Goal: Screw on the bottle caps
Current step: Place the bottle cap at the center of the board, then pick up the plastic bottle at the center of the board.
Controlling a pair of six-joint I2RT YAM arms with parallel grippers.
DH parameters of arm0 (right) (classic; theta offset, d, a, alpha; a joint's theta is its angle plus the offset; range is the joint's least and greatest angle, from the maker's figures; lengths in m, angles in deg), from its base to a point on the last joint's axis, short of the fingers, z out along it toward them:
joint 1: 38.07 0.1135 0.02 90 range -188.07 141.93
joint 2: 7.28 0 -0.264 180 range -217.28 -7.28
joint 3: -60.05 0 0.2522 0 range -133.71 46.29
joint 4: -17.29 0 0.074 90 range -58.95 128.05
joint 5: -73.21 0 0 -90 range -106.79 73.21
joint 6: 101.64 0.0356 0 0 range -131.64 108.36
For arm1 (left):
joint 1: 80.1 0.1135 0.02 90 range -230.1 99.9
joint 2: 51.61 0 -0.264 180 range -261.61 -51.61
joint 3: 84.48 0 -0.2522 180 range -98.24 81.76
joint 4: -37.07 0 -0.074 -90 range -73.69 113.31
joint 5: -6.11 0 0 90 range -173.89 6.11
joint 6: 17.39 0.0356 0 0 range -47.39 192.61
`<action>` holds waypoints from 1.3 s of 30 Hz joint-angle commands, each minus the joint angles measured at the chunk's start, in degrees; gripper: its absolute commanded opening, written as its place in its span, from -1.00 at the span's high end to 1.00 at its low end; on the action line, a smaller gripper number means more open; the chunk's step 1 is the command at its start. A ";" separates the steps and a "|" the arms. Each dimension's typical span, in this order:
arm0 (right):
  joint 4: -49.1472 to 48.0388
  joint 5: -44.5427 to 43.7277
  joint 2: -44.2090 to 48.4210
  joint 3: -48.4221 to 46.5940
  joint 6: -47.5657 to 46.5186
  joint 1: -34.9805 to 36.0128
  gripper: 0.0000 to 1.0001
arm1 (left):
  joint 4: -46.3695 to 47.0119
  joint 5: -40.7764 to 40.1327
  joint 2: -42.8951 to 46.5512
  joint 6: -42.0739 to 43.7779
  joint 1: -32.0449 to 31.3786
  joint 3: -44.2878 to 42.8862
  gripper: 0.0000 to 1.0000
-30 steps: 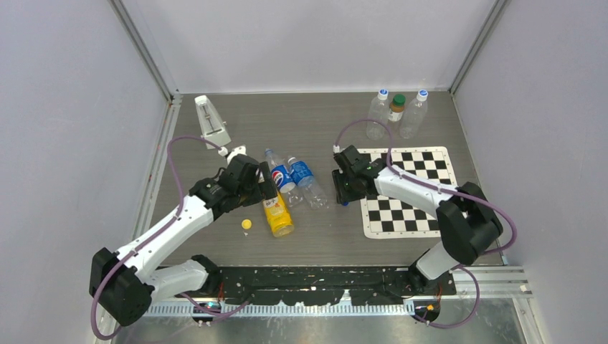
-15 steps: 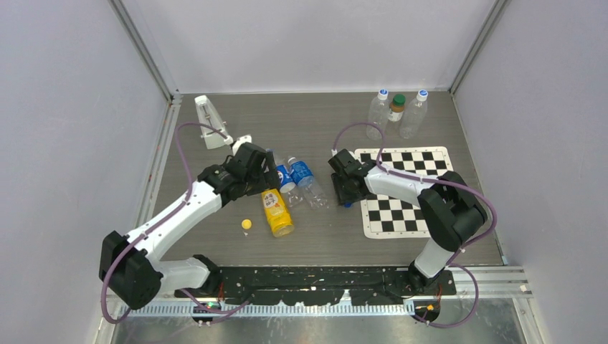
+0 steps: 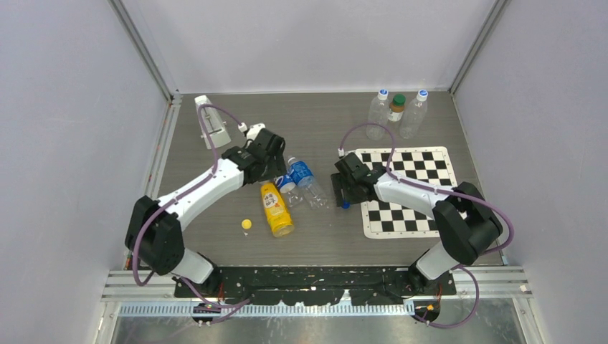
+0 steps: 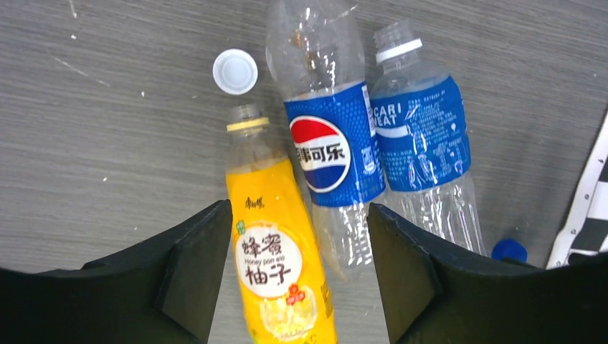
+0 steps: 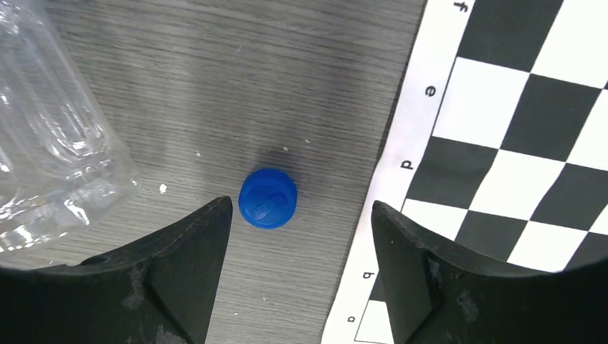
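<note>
Where the overhead camera looks down, the yellow cap (image 3: 246, 224) lies on the worktop (image 3: 323, 129) near the orange bottle (image 3: 276, 209). Seen from the left wrist, the left end effector (image 4: 297, 272) stands apart and empty above the bottles, with the white cap (image 4: 235, 72) by the orange bottle's neck. Seen from the right wrist, the right end effector (image 5: 300, 244) is apart and empty, and the blue cap (image 5: 268, 198) lies before its gap.

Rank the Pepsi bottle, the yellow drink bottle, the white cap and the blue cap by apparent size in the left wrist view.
1. Pepsi bottle and yellow drink bottle: they look alike and both are cut off by the frame, so unranked.
2. white cap.
3. blue cap: partly hidden, so this place is unsure.
</note>
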 commanded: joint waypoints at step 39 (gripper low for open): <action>-0.95 -4.73 10.79 0.18 0.03 0.34 -0.66 | 13.54 6.03 -9.71 3.40 8.26 -5.95 0.25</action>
